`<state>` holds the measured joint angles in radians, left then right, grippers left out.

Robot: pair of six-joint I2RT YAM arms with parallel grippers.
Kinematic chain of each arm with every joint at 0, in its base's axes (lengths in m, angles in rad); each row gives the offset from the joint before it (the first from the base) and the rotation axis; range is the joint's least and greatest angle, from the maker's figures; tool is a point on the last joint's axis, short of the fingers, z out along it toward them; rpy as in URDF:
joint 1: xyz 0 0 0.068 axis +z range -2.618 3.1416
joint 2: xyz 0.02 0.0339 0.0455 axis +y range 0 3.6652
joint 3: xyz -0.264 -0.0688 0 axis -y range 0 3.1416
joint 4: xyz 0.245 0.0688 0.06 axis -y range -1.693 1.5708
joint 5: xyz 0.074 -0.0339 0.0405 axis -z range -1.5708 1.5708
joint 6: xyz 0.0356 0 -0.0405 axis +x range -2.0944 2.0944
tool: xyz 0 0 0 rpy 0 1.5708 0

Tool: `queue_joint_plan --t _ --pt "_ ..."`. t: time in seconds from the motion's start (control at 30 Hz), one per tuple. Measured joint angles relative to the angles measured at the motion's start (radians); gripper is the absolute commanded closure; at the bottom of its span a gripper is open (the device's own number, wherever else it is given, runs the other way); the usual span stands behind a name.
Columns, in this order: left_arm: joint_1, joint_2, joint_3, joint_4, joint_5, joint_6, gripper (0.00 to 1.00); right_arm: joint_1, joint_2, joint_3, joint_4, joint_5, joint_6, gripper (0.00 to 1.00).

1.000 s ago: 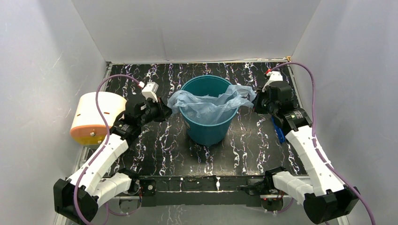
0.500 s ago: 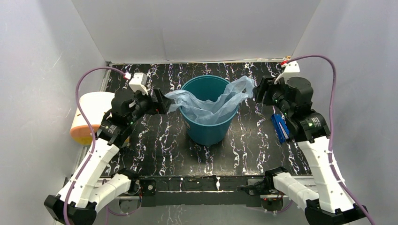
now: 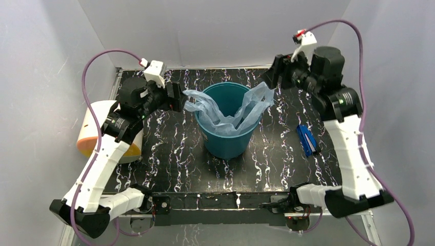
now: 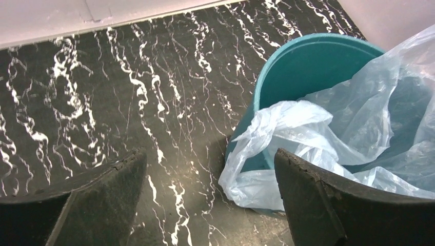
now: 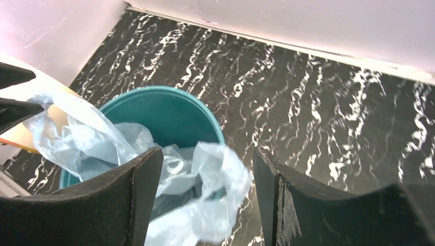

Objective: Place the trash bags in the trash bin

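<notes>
The teal trash bin [image 3: 225, 141] stands mid-table. The light-blue trash bag [image 3: 225, 120] sags inside it, one flap draped over the left rim and a taller flap standing at the right rim. My left gripper [image 3: 177, 100] hovers just left of the rim, open, with nothing between its fingers. My right gripper [image 3: 273, 77] hangs above and behind the right rim, also open and empty. In the left wrist view the bag [image 4: 287, 133] spills over the bin's rim [image 4: 308, 56] beyond the gripper [image 4: 209, 156]. In the right wrist view the bag [image 5: 205, 205] is blurred below the gripper [image 5: 208, 154], in the bin's mouth and over its rim.
A cream cylinder with an orange end [image 3: 100, 128] lies at the table's left edge, under the left arm. A blue object [image 3: 306, 139] lies on the black marbled table [image 3: 169, 154] to the right of the bin. Grey walls close in the back and both sides.
Both grippers have opened and let go of the bag's edges, then lifted up and back from the rim. The bag's stretched mouth has slackened and slumped into the bin.
</notes>
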<state>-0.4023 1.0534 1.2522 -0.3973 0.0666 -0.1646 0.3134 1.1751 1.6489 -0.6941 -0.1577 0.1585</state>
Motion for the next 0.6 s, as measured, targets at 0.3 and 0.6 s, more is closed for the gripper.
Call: queue_joint_plan --t 0.3,0.6 --pt "0.0 0.162 0.17 -0.031 0.179 0.101 0.08 0.001 0.247 0.138 -0.164 -0.147 -0.102 0.23" --pt "0.0 0.293 0.216 -0.1 0.254 0.183 0.76 0.003 0.374 0.175 -0.246 -0.115 -0.126 0.74"
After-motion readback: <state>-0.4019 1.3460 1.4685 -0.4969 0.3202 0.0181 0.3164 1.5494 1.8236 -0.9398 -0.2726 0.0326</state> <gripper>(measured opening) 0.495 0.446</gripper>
